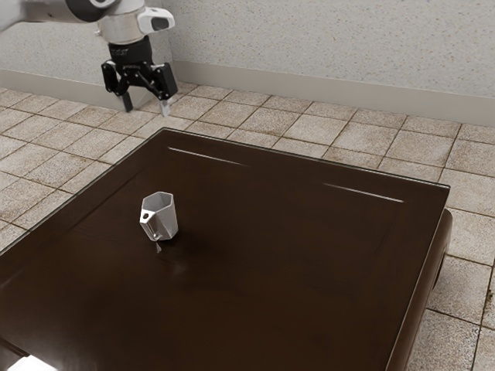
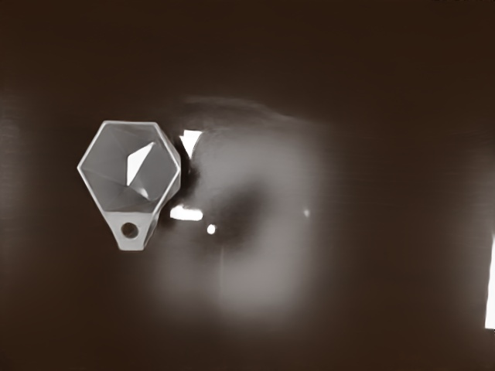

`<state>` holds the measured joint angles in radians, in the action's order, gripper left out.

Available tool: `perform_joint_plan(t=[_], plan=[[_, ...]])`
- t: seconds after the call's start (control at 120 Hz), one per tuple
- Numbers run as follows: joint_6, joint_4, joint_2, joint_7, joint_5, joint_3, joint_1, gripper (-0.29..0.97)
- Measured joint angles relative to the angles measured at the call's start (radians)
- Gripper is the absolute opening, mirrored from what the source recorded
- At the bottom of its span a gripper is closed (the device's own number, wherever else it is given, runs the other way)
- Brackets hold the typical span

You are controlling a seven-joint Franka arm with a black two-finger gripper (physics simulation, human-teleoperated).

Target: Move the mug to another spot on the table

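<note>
One table (image 1: 309, 278), dark wood | one mug (image 1: 159, 215), grey, six-sided, upright, at about nine o'clock from the table's middle, its handle (image 1: 150, 222) at seven o'clock | one gripper (image 1: 145, 107), fingers spread, holding nothing, high at eleven o'clock from the mug, well apart | step: approach, grasp not yet begun | next: likely descend over the rim, straddle one wall, close.

The mug (image 1: 158, 216) (image 2: 131, 174) stands upright on the table (image 1: 294, 255), toward the exterior view's left, with its handle facing that side. The gripper (image 1: 145, 103) hangs high above the mug, well apart from it. The floor (image 1: 371, 131) lies around the table, and a wall (image 1: 348, 39) stands behind.
</note>
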<state>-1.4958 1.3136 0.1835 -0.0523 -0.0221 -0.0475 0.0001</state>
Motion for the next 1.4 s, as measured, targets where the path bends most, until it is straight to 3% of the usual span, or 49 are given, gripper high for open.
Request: perform_joint_plan(t=[0.15,0.267,0.342,0.467,0.8,1.092,1.242,1.4], plan=[[0.009,0.013,-0.015,-0.008,-0.001,0.0,-0.001,0.68],[-0.009,0.149,-0.085,-0.014,-0.001,0.007,-0.004,0.68],[-0.087,0.373,-0.185,-0.017,-0.001,0.019,-0.002,0.68],[-0.235,0.607,-0.238,-0.023,0.002,0.023,-0.011,0.68],[-0.609,0.909,-0.285,0.072,0.031,-0.056,-0.001,0.68],[-0.882,0.984,-0.194,0.248,-0.008,-0.097,-0.019,0.68],[-0.967,0.978,-0.14,0.309,-0.057,-0.13,-0.038,0.68],[-1.018,0.95,-0.088,0.36,-0.085,-0.151,0.001,0.68]])
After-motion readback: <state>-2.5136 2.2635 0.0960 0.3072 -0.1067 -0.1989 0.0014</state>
